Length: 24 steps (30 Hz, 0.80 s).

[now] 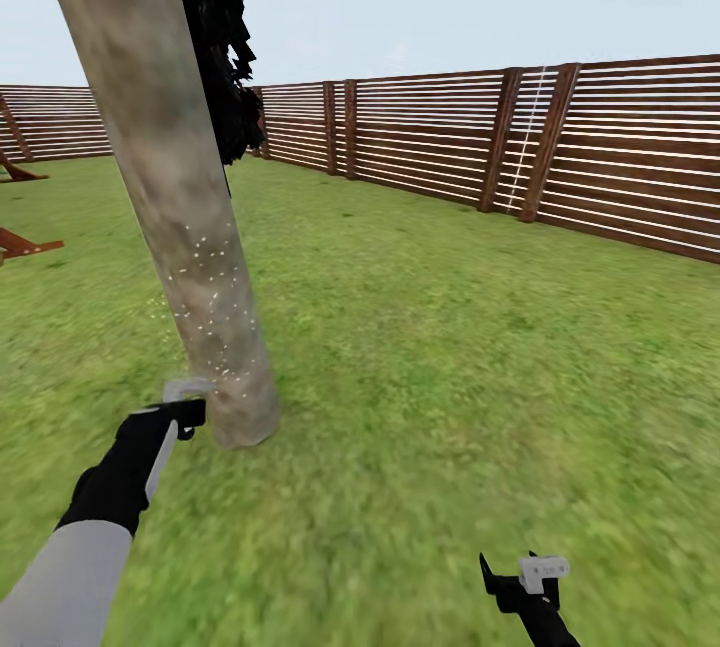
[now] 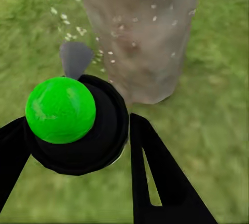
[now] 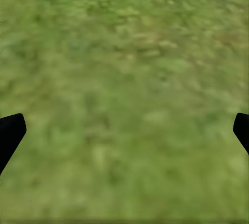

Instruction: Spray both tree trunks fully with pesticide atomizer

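the tree trunk (image 1: 175, 197) is cut off by the top edge in the head view, so its crown is not visible; in the left wrist view its upper part (image 2: 142, 32) is likewise cropped and blurred; the pesticide atomizer (image 2: 78, 117) is partly covered by the left gripper (image 2: 78, 151) fingers, and its nozzle detail is too blurred to tell; in the head view the atomizer (image 1: 187, 390) is too small to resolve; the right gripper (image 3: 124, 130) shows just fingertips at the picture's edges; the fence (image 1: 600, 147) runs off the right edge.
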Available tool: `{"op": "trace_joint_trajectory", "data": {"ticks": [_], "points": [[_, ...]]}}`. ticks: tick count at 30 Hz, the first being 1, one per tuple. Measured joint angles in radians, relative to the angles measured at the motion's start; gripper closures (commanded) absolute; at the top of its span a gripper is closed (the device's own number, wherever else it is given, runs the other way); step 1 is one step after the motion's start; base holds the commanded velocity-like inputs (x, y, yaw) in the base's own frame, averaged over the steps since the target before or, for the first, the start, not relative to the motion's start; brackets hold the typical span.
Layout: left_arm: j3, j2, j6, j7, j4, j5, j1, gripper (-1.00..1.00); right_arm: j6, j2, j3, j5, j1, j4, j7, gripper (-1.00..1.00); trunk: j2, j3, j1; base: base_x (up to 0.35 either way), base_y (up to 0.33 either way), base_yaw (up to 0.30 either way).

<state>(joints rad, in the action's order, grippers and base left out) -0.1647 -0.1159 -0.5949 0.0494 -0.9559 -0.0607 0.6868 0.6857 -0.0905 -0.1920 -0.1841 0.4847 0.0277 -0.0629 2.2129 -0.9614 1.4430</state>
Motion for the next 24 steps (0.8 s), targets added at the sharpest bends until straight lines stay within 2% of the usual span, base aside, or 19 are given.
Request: {"op": "trace_joint_trajectory", "data": {"ticks": [1, 3, 6, 9, 12, 16, 18, 19, 20, 22, 24], "points": [[-0.004, -0.002, 0.066, 0.001, 0.06, -0.001, 0.0, 1.0, 0.0, 0.0, 0.0, 0.0, 0.0, 0.0, 0.0, -1.0, 0.0, 0.0, 0.0, 0.0, 0.0, 0.0], [-0.008, -0.011, 0.097, 0.002, 0.087, -0.005, 0.003, 1.0, 0.0, 0.0, 0.0, 0.0, 0.0, 0.0, 0.0, -1.0, 0.0, 0.0, 0.0, 0.0, 0.0, 0.0], [-0.009, -0.031, 0.095, 0.004, 0.083, -0.009, 0.014, 1.0, 0.0, 0.0, 0.0, 0.0, 0.0, 0.0, 0.0, -1.0, 0.0, 0.0, 0.0, 0.0, 0.0, 0.0], [-0.012, -0.079, 0.055, 0.005, 0.081, -0.011, 0.052, 1.0, 0.0, 0.0, -0.001, 0.0, 0.0, 0.001, 0.0, -1.0, 0.0, 0.0, 0.0, 0.0, 0.0, 0.0], [-0.055, -0.098, 0.047, 0.003, 0.083, -0.008, 0.066, 1.0, 0.0, 0.0, -0.001, 0.0, 0.0, 0.001, 0.0, -1.0, 0.0, 0.0, 0.0, 0.0, 0.0, 0.0], [-0.057, -0.096, 0.065, 0.011, 0.093, -0.005, 0.054, 1.0, 0.0, 0.0, -0.001, 0.0, 0.0, 0.0, 0.0, -1.0, 0.0, 0.0, 0.0, 0.0, 0.0, 0.0], [-0.054, -0.079, 0.116, 0.013, 0.117, 0.004, 0.033, 1.0, 0.0, 0.0, -0.001, 0.0, 0.0, 0.0, 0.0, -1.0, 0.0, 0.0, 0.0, 0.0, 0.0, 0.0], [-0.056, -0.056, 0.197, 0.014, 0.17, 0.01, 0.023, 1.0, 0.0, 0.0, -0.001, 0.0, 0.0, 0.001, 0.0, -1.0, 0.0, 0.0, 0.0, 0.0, 0.0, 0.0], [-0.059, -0.047, 0.24, 0.016, 0.216, 0.007, 0.019, 1.0, 0.0, 0.0, -0.001, 0.0, 0.0, 0.0, 0.0, -1.0, 0.0, 0.0, 0.0, 0.0, 0.0, 0.0], [-0.062, -0.037, 0.296, 0.017, 0.356, 0.008, 0.016, 1.0, 0.0, 0.0, -0.001, 0.0, 0.0, 0.001, 0.0, -1.0, 0.0, 0.0, 0.0, 0.0, 0.0, 0.0], [-0.062, -0.035, 0.358, 0.017, 0.428, 0.007, 0.016, 1.0, 0.0, 0.0, -0.001, 0.0, 0.0, 0.0, 0.0, -1.0, 0.0, 0.0, 0.0, 0.0, 0.0, 0.0]]}}
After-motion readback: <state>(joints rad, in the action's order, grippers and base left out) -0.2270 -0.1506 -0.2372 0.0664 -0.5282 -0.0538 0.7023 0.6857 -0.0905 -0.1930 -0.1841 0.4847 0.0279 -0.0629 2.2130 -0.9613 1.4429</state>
